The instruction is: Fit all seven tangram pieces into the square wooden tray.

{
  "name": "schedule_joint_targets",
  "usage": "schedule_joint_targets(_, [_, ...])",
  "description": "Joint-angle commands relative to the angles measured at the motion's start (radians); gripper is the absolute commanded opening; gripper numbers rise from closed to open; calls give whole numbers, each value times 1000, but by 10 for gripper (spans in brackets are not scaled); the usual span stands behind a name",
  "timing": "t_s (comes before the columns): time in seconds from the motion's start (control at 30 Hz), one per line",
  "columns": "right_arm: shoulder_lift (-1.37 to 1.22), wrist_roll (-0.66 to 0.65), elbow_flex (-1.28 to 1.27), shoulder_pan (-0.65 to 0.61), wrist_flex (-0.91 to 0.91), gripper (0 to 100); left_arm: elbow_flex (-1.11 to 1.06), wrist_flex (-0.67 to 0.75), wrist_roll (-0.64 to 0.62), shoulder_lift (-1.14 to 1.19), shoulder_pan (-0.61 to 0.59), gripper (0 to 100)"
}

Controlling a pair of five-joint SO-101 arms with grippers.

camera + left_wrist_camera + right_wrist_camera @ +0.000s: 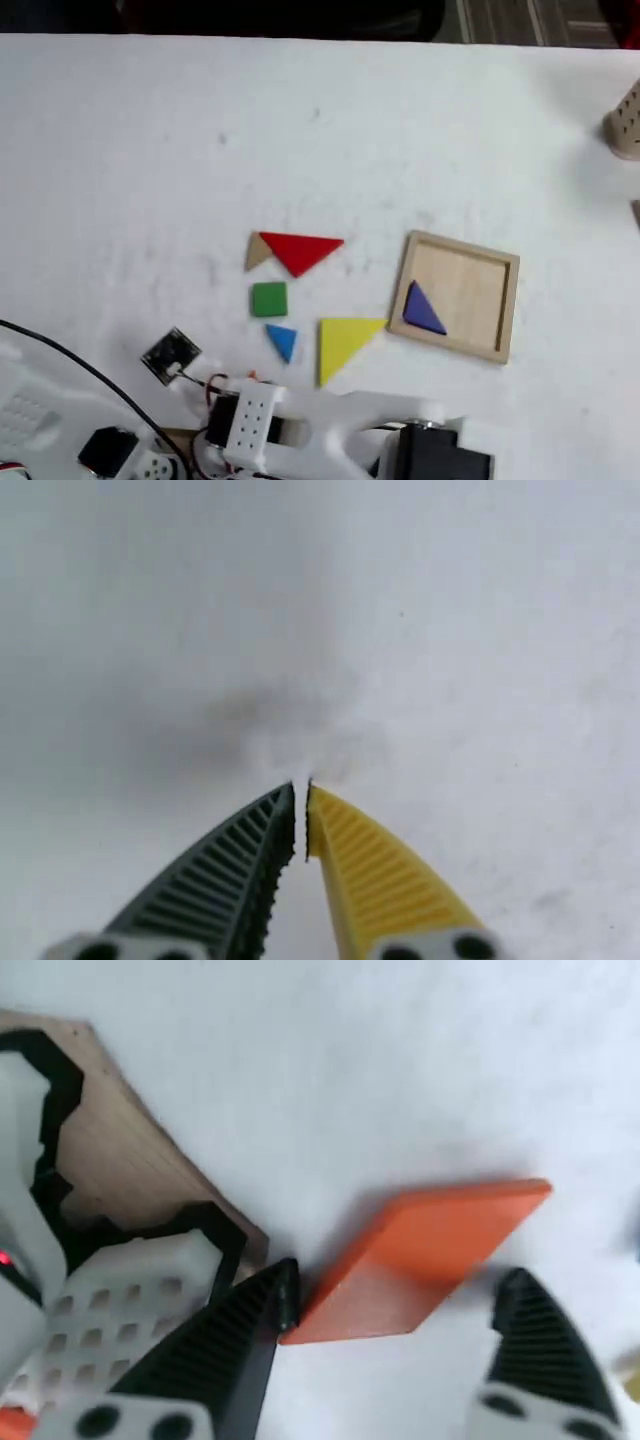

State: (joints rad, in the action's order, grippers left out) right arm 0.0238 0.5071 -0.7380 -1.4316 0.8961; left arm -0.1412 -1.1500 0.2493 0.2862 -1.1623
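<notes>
The square wooden tray (460, 258) lies right of centre with a dark blue triangle (422, 308) in its near left corner. To its left on the table lie a red triangle (300, 250), a tan piece (257, 253), a green square (268, 299), a small blue triangle (283, 341) and a yellow triangle (345, 343). An orange parallelogram (425, 1255) lies flat on the table between the open fingers of my right gripper (400, 1282); the black fingertip (280, 1295) sits at one of its corners. My left gripper (301, 790) is shut on nothing over bare white table.
White and black arm parts (340, 425) and cables crowd the near edge. A small black square part (171, 353) lies near them. A tan perforated object (625, 125) stands at the far right edge. A wooden board (120, 1160) and a white perforated part (130, 1280) lie beside my right gripper.
</notes>
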Motion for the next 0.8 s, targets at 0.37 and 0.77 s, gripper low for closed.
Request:
schedule_joint_targets(0.37, [160, -169, 37, 101, 111, 17, 51, -133, -15, -7, 176, 54])
schedule_joint_targets(0.77, [676, -293, 35, 684, 369, 17, 43, -184, -147, -10, 483, 21])
